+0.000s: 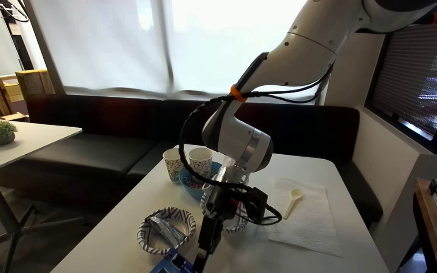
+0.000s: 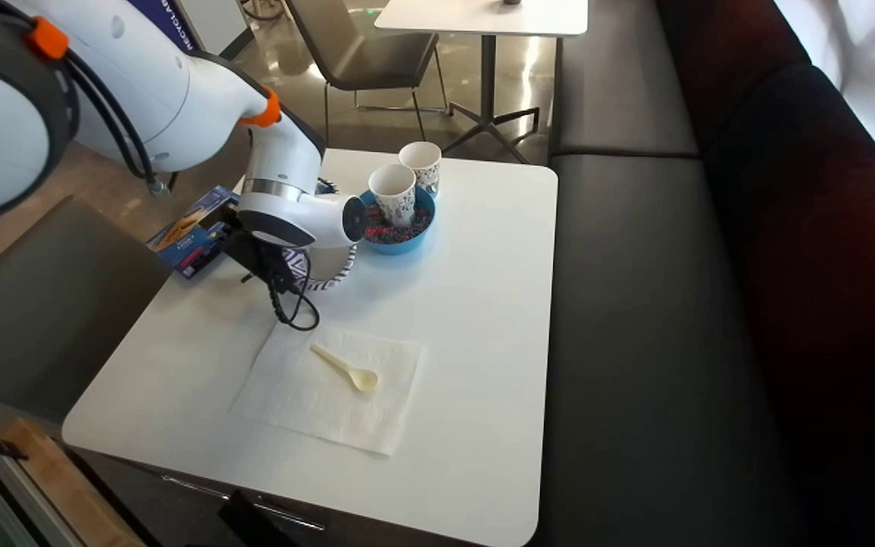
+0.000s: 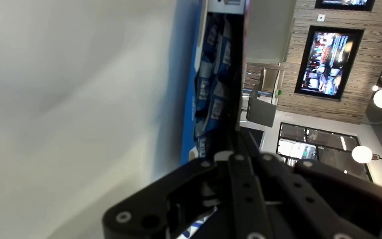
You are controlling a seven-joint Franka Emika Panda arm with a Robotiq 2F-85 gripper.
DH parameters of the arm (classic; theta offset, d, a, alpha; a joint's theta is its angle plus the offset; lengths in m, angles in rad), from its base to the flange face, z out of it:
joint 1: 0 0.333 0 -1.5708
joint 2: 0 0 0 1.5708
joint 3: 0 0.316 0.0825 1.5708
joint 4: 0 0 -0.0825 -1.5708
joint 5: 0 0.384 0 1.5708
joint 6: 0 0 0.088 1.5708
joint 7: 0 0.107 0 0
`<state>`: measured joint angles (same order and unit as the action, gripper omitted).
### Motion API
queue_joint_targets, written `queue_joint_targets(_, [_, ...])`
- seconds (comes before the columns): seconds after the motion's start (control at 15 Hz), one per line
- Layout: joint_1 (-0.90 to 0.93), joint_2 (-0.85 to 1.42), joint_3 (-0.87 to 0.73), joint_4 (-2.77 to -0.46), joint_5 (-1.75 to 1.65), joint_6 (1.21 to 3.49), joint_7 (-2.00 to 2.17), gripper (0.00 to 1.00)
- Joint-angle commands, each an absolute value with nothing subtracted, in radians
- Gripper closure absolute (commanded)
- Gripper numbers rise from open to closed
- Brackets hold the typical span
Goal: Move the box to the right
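The blue box [image 1: 168, 265] is at the bottom edge of an exterior view, partly cut off. In an exterior view the box [image 2: 188, 237] lies at the table's edge, partly reaching past it, with its printed face showing. In the wrist view the box [image 3: 189, 114] has its open side toward me, with several blue-and-white packets inside. My gripper [image 3: 238, 141] has its fingers close together at one wall of the box and appears shut on that wall. The gripper also shows beside the box in both exterior views [image 1: 200, 261] [image 2: 219, 234]. Whether the box touches the table is unclear.
A patterned bowl [image 1: 151, 242] with a silver packet stands close to the box. Another patterned bowl [image 2: 342, 270] is beneath the arm. A blue bowl [image 2: 407, 245] holds a paper cup [image 2: 393, 190]; another cup [image 2: 424, 159] stands behind. A spoon [image 2: 358, 377] lies on a napkin [image 2: 308, 403].
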<state>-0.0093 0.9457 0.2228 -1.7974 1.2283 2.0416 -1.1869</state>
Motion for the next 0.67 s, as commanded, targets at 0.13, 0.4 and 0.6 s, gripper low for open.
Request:
queue_joint_targets(0.13, [0.093,0.811,0.182,-1.941,1.257,2.197,-1.135,1.0])
queue_joint_targets(0.4, [0.132,0.693,0.193,-2.052,1.271,2.337,-1.106,1.0])
queue_joint_targets(0.6, [0.156,0.593,0.196,-2.14,1.28,2.425,-1.07,1.0])
